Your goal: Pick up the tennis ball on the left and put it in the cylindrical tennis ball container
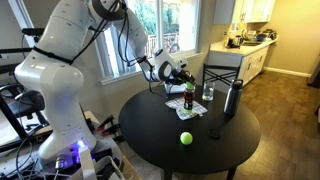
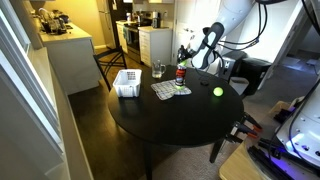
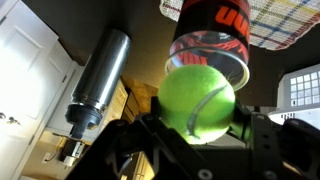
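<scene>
You have the tennis ball (image 3: 198, 95) clamped between the jaws of the gripper (image 3: 198, 122), so the pick is done and only the drop is left. In the wrist view the ball sits just in front of the open mouth of the container (image 3: 212, 50). It is roughly lined up but, as far as I can tell, not yet inside the rim, so I'd judge you are most of the way through. The mouth looks only slightly wider than the ball, so centre it before you let go. The flask (image 3: 100, 78) stands near the container, close enough to mind if you swing sideways. The checked cloth (image 3: 275, 18) and the white basket (image 3: 303, 90) lie beyond. In an exterior view the second ball (image 1: 186, 139) rests well apart, toward the edge of the table (image 1: 150, 130), with open room around it.
</scene>
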Controlling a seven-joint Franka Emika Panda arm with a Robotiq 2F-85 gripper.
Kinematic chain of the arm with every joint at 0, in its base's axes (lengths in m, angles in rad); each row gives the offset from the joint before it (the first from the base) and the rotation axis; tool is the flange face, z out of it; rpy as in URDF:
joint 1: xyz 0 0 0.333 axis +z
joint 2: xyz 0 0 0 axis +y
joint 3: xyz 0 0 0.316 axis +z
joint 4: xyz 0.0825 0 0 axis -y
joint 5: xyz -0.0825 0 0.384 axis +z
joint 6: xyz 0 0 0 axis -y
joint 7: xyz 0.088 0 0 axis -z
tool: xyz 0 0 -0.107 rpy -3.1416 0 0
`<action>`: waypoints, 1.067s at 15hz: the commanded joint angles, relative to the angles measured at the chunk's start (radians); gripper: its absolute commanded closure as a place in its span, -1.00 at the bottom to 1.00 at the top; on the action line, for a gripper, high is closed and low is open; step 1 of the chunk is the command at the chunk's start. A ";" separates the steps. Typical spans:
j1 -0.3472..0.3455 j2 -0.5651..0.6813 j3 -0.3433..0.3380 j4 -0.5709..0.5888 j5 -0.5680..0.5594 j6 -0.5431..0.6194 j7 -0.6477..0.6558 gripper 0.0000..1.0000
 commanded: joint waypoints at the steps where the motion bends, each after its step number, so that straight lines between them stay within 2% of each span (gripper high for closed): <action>1: -0.016 0.005 0.043 0.002 0.099 0.004 -0.077 0.16; 6: -0.013 0.017 0.070 0.007 0.163 0.004 -0.106 0.16; 7: -0.004 0.023 0.062 0.005 0.176 0.004 -0.106 -0.04; 8: -0.006 0.024 0.065 0.010 0.181 0.001 -0.107 -0.83; 11: -0.005 0.031 0.063 0.015 0.196 0.001 -0.108 -0.98; 16: -0.003 0.025 0.062 0.012 0.208 0.000 -0.107 -1.00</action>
